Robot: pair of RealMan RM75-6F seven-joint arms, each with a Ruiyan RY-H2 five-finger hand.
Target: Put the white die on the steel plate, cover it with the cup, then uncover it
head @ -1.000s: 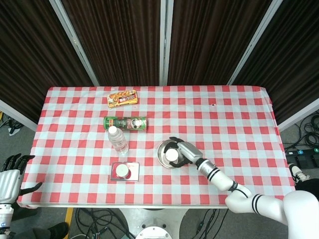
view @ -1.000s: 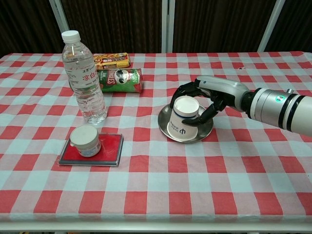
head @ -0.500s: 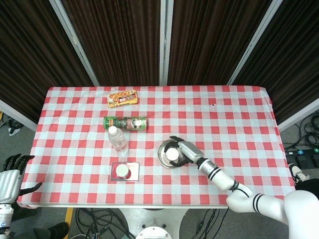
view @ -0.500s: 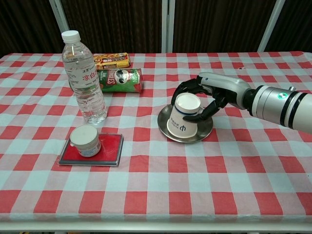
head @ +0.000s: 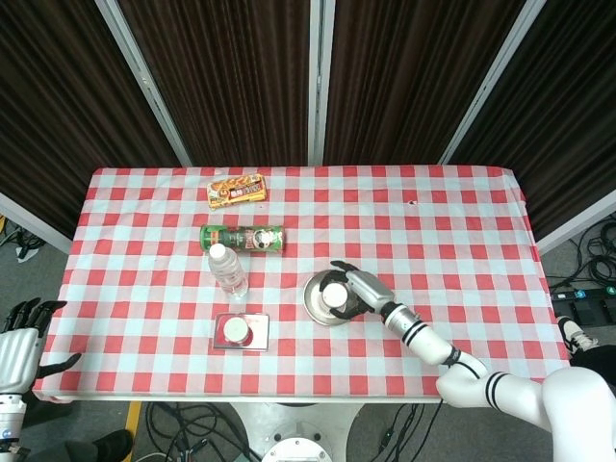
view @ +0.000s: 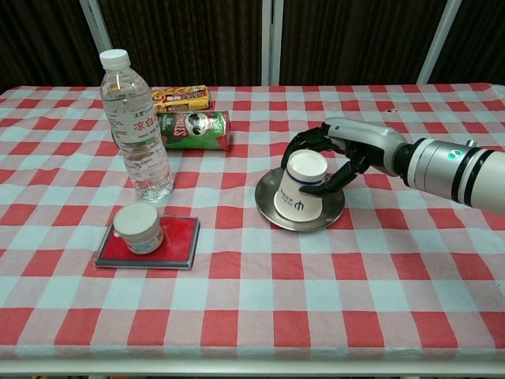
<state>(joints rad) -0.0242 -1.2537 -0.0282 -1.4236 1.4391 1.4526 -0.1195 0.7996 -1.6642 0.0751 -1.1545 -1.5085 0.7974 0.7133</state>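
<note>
Tilted further since a second ago, upside-down white paper cup (view: 301, 193) on round steel plate (view: 334, 215), right hand (view: 341, 155) gripping its top.

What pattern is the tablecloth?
Red and white checks on the tablecloth; the chest view shows it best.

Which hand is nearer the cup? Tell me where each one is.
Right. The right hand grips the upside-down cup on the steel plate. The left hand hangs off the table's left edge, far from the cup.
</note>
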